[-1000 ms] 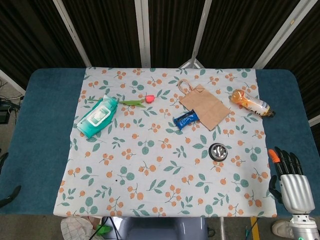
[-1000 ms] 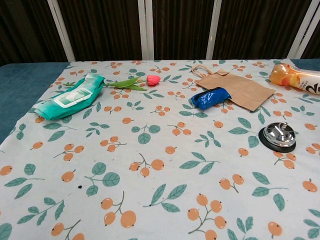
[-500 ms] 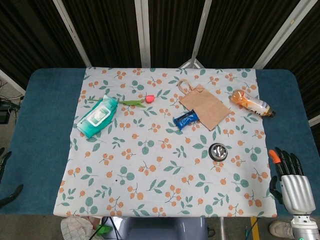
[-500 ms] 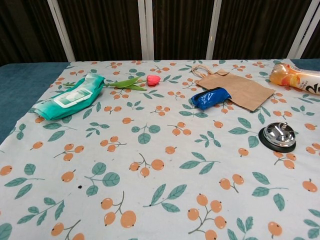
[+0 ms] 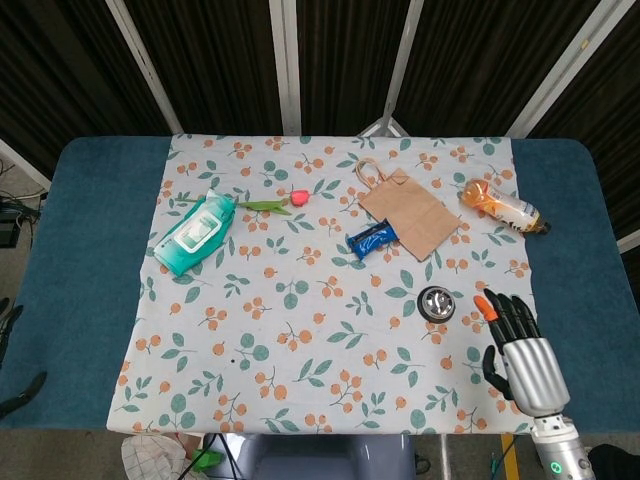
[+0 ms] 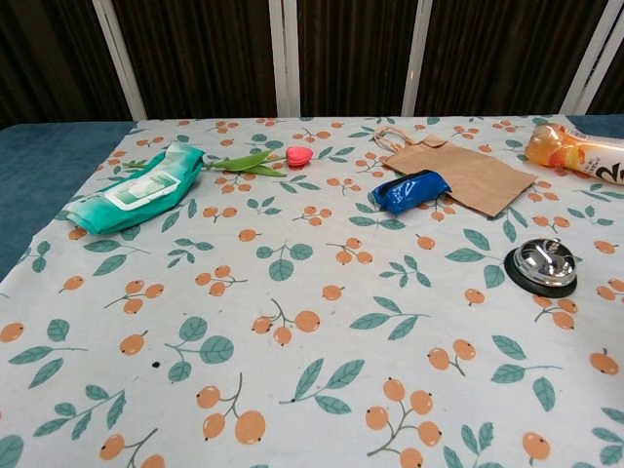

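**Bell nearest the right hand, nothing held yet**

The blue desk [image 5: 90,250] carries a flowered cloth [image 5: 300,350], and everything lies on that cloth. At the far side is a brown paper bag [image 5: 412,212] lying flat. A green pack of wipes [image 5: 195,235] is well away to the left, and an orange drink bottle [image 5: 503,205] lies on its side at the far right. A blue snack packet [image 5: 373,239] touches the bag's near edge. An artificial tulip [image 5: 272,203] lies just beside the wipes. The bell [image 5: 437,303] sits alone towards the right of the cloth, well apart from the other things.

The right hand [image 5: 522,352] hangs over the cloth's right margin, near the bell but not touching it. Its fingers [image 5: 511,313] are spread and hold nothing. This looks like an approach, with no contact made. Reaching the bell would call for a short move forward and to the left, then a lowering onto its top.

Only the head view shows the right hand. The chest view shows the bell [image 6: 544,265] close up, with its domed top and dark base, but no hand. Dark shapes at the head view's left edge may be the left hand [image 5: 22,388]. I cannot tell how its fingers lie.
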You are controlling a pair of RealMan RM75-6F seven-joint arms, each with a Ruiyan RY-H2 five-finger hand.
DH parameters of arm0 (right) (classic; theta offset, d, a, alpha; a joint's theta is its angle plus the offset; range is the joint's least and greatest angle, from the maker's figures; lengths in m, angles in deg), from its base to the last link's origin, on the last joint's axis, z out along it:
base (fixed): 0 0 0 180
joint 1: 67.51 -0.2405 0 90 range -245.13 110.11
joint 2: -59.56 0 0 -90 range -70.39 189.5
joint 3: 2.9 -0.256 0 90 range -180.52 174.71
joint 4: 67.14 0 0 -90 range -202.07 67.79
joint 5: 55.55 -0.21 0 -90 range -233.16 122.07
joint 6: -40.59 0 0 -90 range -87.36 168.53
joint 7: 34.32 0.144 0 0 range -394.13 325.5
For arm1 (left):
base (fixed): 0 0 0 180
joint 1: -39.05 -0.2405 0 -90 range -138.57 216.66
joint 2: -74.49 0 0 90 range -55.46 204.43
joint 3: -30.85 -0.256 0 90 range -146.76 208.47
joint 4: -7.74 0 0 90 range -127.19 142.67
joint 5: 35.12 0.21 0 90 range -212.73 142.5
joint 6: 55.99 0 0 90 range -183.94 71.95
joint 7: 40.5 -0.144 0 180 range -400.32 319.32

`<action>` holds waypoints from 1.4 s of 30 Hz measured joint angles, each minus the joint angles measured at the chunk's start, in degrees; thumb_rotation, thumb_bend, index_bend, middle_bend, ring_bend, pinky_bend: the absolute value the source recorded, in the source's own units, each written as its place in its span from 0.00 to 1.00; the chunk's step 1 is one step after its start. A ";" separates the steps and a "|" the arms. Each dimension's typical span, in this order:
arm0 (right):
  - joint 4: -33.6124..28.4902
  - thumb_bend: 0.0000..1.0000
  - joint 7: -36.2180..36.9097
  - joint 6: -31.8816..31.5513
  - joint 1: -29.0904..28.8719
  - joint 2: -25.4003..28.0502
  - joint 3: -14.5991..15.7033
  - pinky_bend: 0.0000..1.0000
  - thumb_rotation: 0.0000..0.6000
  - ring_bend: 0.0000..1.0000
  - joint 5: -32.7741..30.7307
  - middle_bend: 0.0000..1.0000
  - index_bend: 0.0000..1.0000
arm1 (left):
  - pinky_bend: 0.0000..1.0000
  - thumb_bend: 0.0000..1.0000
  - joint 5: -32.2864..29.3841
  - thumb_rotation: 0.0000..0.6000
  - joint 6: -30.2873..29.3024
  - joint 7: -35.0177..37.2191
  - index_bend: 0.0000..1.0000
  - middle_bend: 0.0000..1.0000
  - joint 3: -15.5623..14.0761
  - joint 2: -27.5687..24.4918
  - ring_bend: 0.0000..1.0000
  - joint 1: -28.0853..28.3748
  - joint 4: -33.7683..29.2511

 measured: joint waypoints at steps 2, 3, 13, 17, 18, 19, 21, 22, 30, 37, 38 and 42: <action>-0.57 0.81 -0.95 1.57 -1.35 -0.63 -1.31 0.00 1.00 0.00 -1.75 0.00 0.00 | 0.10 0.33 -0.11 1.00 0.07 -0.05 0.05 0.00 0.07 0.02 0.00 0.06 0.01; -0.78 0.81 -1.60 2.55 -2.21 -1.17 -2.17 0.00 1.00 0.00 -3.05 0.00 0.00 | 0.10 0.33 -0.14 1.00 0.09 -0.07 0.05 0.00 0.09 0.03 0.00 0.07 0.01; 2.62 0.81 -5.01 9.80 -9.38 -8.23 -7.24 0.00 1.00 0.00 -11.38 0.00 0.00 | 0.10 0.33 -0.42 1.00 0.31 -0.64 0.05 0.00 0.22 0.21 0.00 0.22 -0.10; 6.22 0.81 -5.10 11.78 -11.04 -11.40 -7.76 0.00 1.00 0.00 -13.12 0.00 0.00 | 0.10 0.33 -0.61 1.00 0.21 -0.53 0.05 0.00 0.33 0.20 0.00 0.19 -0.06; 7.42 0.81 -4.95 12.27 -11.49 -12.32 -7.82 0.00 1.00 0.00 -13.59 0.00 0.00 | 0.10 0.33 -0.67 1.00 0.21 -0.50 0.05 0.00 0.36 0.20 0.00 0.20 -0.04; 8.35 0.81 -4.77 12.60 -11.79 -12.97 -7.84 0.00 1.00 0.00 -13.92 0.00 0.00 | 0.10 0.33 -0.78 1.00 0.24 -0.47 0.05 0.00 0.40 0.19 0.00 0.21 -0.03; 10.57 0.81 -4.14 13.17 -12.38 -14.37 -7.86 0.00 1.00 0.00 -14.55 0.00 0.00 | 0.10 0.33 -0.97 1.00 0.33 -0.49 0.05 0.00 0.48 0.20 0.00 0.25 -0.04; 11.58 0.81 -3.74 13.36 -12.60 -14.95 -7.87 0.00 1.00 0.00 -14.77 0.00 0.00 | 0.10 0.33 -1.10 1.00 0.45 -0.56 0.05 0.00 0.54 0.22 0.00 0.31 -0.06; 19.80 0.81 0.01 14.78 -14.38 -19.10 -7.87 0.00 1.00 0.00 -16.21 0.00 0.00 | 0.10 0.33 -1.00 1.00 1.11 -1.70 0.05 0.00 0.40 0.49 0.00 0.63 -0.36; 25.10 0.81 2.04 16.83 -15.68 -21.83 -7.36 0.00 1.00 0.00 -17.34 0.00 0.00 | 0.10 0.33 -1.72 1.00 1.23 -2.43 0.05 0.00 0.68 0.77 0.00 0.69 -0.58; 25.84 0.81 2.30 17.10 -15.82 -22.22 -7.25 0.00 1.00 0.00 -17.44 0.00 0.00 | 0.10 0.33 -1.79 1.00 1.19 -2.48 0.05 0.00 0.73 0.78 0.00 0.67 -0.60; 29.59 0.81 3.47 18.13 -16.51 -24.21 -6.83 0.00 1.00 0.00 -17.80 0.00 0.00 | 0.10 0.33 -1.94 1.00 1.10 -2.52 0.05 0.00 0.80 0.82 0.00 0.64 -0.59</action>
